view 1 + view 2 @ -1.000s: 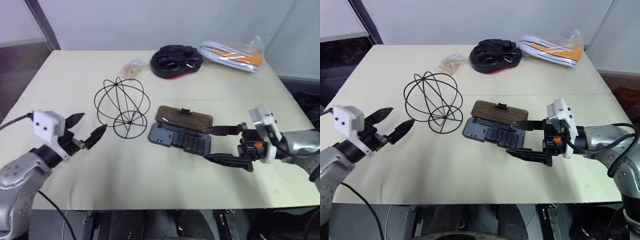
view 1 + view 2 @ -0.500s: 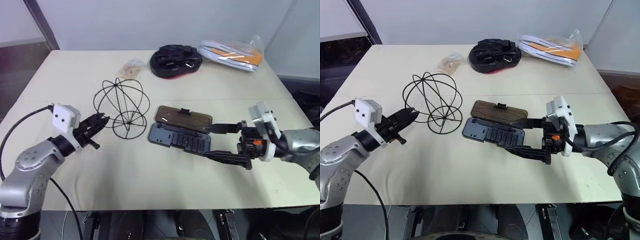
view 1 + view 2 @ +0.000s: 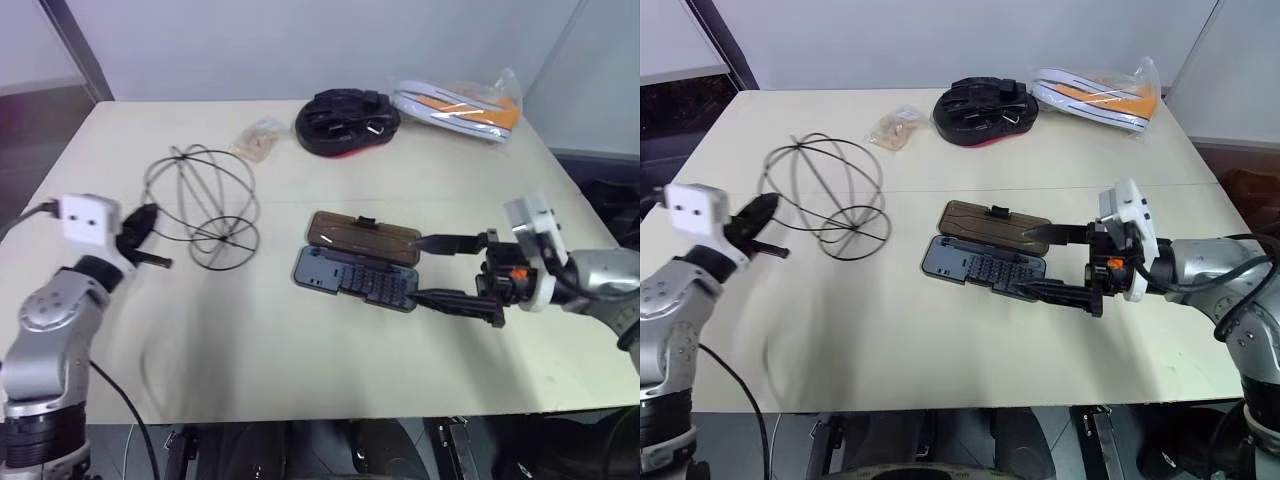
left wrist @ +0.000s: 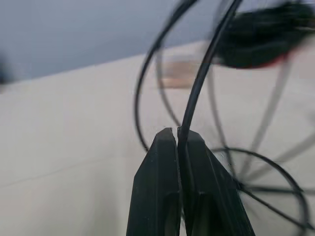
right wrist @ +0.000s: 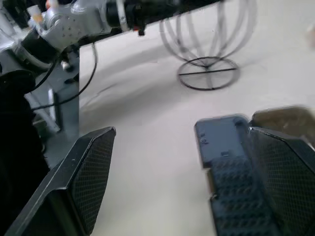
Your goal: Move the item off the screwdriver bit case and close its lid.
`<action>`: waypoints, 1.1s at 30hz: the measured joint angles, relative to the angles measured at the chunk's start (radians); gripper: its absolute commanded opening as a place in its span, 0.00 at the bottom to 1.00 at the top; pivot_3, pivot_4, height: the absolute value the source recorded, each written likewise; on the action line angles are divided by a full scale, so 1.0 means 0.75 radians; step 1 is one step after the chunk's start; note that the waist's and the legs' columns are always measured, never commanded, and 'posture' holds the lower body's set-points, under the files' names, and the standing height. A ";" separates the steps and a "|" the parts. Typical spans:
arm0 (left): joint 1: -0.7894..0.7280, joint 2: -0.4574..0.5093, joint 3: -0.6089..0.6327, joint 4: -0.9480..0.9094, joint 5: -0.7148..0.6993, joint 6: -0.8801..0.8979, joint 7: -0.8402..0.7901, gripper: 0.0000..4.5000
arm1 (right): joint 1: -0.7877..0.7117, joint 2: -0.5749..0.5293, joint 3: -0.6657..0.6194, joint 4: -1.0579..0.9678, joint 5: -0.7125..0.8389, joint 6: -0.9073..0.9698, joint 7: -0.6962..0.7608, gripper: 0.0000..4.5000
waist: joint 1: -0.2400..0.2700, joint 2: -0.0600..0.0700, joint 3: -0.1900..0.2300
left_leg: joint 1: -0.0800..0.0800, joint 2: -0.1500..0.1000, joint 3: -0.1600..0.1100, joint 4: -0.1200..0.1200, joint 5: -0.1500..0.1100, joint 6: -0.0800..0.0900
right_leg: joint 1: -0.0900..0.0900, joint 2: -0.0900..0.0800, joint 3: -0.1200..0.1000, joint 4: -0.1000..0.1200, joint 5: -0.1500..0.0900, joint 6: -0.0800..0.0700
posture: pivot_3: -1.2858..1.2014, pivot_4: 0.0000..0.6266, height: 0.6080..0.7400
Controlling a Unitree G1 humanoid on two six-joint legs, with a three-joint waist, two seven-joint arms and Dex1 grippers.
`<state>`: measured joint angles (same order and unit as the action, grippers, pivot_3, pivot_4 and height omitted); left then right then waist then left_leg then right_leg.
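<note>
Overhead, the left gripper (image 3: 140, 232) pinches a hoop of the wire ball (image 3: 203, 208), which is on the move well left of the open bit case (image 3: 355, 278) and its lid (image 3: 362, 237). Left wrist view: fingers (image 4: 156, 196) clamp one wire. Right wrist view: the right gripper (image 3: 1040, 262) gapes wide at the case's end.

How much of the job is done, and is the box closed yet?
Not done yet: the wire ball is still moving left, clear of the bit case. In hand: the left gripper is pinching one wire hoop. Left: the lid lies flat open; the open right gripper waits beside the case.
</note>
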<state>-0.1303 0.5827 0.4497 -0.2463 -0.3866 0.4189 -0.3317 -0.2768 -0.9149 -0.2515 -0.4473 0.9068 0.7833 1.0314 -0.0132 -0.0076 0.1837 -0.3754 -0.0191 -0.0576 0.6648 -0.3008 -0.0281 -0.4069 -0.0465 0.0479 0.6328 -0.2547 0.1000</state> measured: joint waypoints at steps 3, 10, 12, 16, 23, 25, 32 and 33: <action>0.026 0.003 0.109 0.101 0.045 -0.064 0.075 0.01 | -0.055 0.042 0.005 0.016 0.002 -0.010 -0.023 1.00 | 0.001 0.000 0.000 | 0.000 0.000 0.000 0.000 0.000 0.000 | 0.000 -0.001 0.000 0.000 0.000 0.000 | 0.52 0.24 1.00; 0.028 0.061 0.350 0.389 0.114 -0.164 0.228 0.01 | -0.072 0.050 0.057 0.036 -0.013 -0.033 -0.021 1.00 | 0.007 -0.003 -0.001 | 0.000 -0.001 -0.001 0.000 0.000 0.000 | 0.000 -0.004 -0.001 0.000 0.000 0.000 | 0.52 0.24 1.00; 0.053 0.060 0.366 0.390 0.105 -0.167 0.215 0.01 | -0.080 0.052 0.067 0.057 -0.028 -0.041 -0.018 1.00 | 0.007 -0.004 -0.002 | 0.000 -0.002 0.000 0.000 0.000 0.000 | 0.000 -0.006 -0.001 0.000 0.000 0.000 | 0.52 0.24 1.00; 0.143 0.036 0.357 0.284 0.061 -0.170 0.133 0.31 | -0.105 0.056 0.092 0.086 -0.054 -0.059 -0.018 1.00 | 0.008 -0.004 -0.002 | -0.001 -0.002 -0.001 0.000 0.000 0.000 | 0.000 -0.009 0.000 0.000 0.000 0.000 | 0.52 0.24 1.00; 0.213 0.039 0.333 0.221 0.055 -0.161 0.102 1.00 | -0.114 0.063 0.113 0.110 -0.083 -0.076 -0.007 1.00 | 0.001 -0.004 -0.002 | -0.001 -0.002 -0.001 -0.002 0.000 0.000 | -0.001 -0.009 0.001 -0.001 0.000 0.000 | 0.52 0.24 1.00; 0.234 0.058 0.372 0.219 0.042 -0.157 0.097 1.00 | -0.115 0.068 0.115 0.117 -0.091 -0.083 -0.002 1.00 | -0.003 -0.004 -0.002 | -0.001 -0.001 -0.001 -0.003 0.000 0.000 | -0.002 -0.009 0.001 -0.001 0.000 0.000 | 0.52 0.24 1.00; 0.431 0.078 0.555 0.074 -0.110 -0.067 -0.024 1.00 | -0.137 0.071 0.151 0.176 -0.134 -0.100 0.042 1.00 | 0.002 -0.004 -0.002 | -0.002 -0.002 -0.001 -0.003 0.000 0.000 | -0.002 -0.011 0.001 -0.002 -0.001 -0.002 | 0.52 0.24 1.00; 0.471 0.077 0.570 0.043 -0.144 -0.048 -0.061 1.00 | -0.142 0.071 0.156 0.189 -0.139 -0.101 0.049 1.00 | 0.003 -0.004 -0.002 | -0.002 -0.002 0.000 -0.003 0.000 0.000 | -0.002 -0.012 0.001 -0.002 -0.001 -0.003 | 0.52 0.24 1.00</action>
<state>0.2232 0.6407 0.8770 -0.2139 -0.4943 0.3826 -0.3777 -0.3830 -0.8618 -0.1342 -0.3055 0.8021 0.7076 1.0681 -0.0112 -0.0108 0.1823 -0.3768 -0.0206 -0.0575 0.6624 -0.3010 -0.0285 -0.4083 -0.0555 0.0487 0.6314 -0.2558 0.0976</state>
